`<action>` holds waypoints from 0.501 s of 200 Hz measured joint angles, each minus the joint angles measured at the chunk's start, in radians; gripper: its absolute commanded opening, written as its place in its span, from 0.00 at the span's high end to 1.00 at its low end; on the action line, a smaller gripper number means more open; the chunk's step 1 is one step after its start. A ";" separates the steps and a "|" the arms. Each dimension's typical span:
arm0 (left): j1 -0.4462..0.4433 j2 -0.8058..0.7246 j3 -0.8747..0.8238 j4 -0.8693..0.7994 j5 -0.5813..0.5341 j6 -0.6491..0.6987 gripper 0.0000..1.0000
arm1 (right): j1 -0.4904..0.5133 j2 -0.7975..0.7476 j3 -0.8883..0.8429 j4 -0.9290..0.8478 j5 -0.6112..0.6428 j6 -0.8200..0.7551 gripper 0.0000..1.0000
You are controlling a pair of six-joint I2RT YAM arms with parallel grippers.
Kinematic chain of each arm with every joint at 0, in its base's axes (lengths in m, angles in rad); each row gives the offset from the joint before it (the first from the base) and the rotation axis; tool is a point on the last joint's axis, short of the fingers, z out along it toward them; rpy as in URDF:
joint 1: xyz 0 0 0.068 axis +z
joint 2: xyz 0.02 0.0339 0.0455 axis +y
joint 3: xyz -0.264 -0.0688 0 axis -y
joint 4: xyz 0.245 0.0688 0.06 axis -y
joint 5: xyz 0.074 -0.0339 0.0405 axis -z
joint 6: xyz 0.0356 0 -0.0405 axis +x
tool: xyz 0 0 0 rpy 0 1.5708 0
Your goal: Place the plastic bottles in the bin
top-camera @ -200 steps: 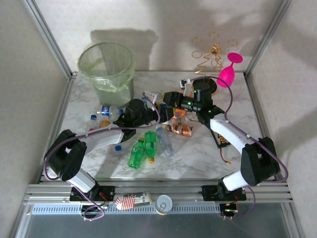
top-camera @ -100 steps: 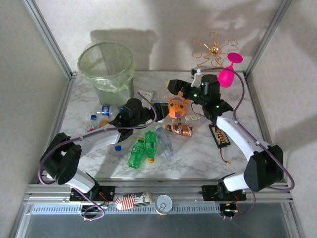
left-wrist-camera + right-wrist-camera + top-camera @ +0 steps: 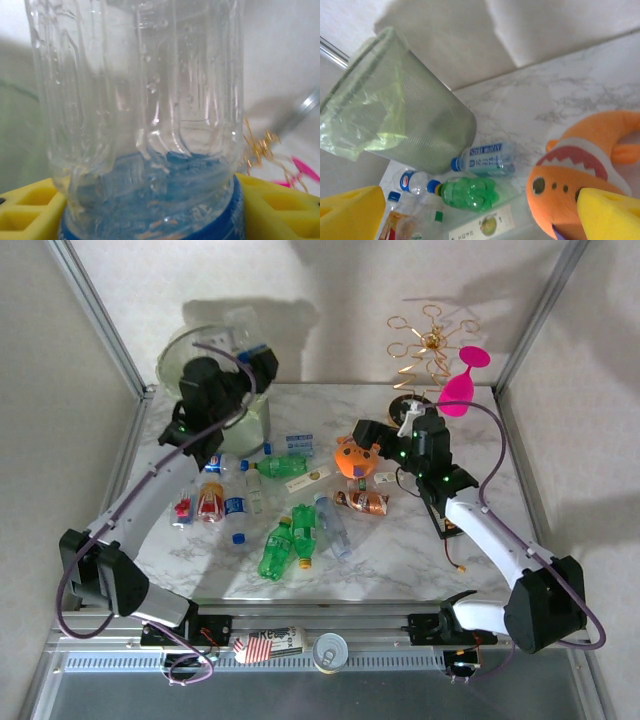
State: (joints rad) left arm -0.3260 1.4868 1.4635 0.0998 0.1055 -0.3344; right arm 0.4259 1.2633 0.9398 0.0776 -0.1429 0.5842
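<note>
Left gripper (image 3: 246, 364) is clamped tight on a clear bottle (image 3: 145, 100), blue label pinched between its yellow fingers (image 3: 30, 207), with the bin (image 3: 405, 125) just beneath. Right gripper (image 3: 363, 432) gapes wide, the orange fish toy (image 3: 580, 170) right beside one finger and loose plastic bottles (image 3: 302, 530) scattered beyond.

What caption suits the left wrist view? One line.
Left gripper holding a clear plastic bottle between yellow pads, gold stand behind.

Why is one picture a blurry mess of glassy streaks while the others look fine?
Left wrist view: a clear bottle sits very close to the lens, out of focus, with glare on its ridges. Right wrist view: the bin and fish toy are fairly sharp. Top view: evenly lit, with a soft shadow behind the bin on the wall.
</note>
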 measured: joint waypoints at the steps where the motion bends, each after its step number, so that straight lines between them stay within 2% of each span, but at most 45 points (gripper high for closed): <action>1: 0.002 0.002 0.005 -0.003 0.000 0.000 0.52 | 0.000 0.000 -0.002 0.000 -0.001 0.001 0.01; 57: 0.124 0.237 0.380 -0.225 -0.115 0.083 0.54 | 0.000 -0.001 -0.062 0.008 -0.037 0.018 0.01; 100: 0.188 0.420 0.556 -0.403 -0.183 0.119 0.54 | 0.000 -0.055 -0.097 -0.003 -0.017 0.016 0.01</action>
State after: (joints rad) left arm -0.1379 1.9064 2.0193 -0.3031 -0.0772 -0.2150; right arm 0.4259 1.2079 0.8429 0.0750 -0.1600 0.6006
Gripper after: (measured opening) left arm 0.614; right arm 0.987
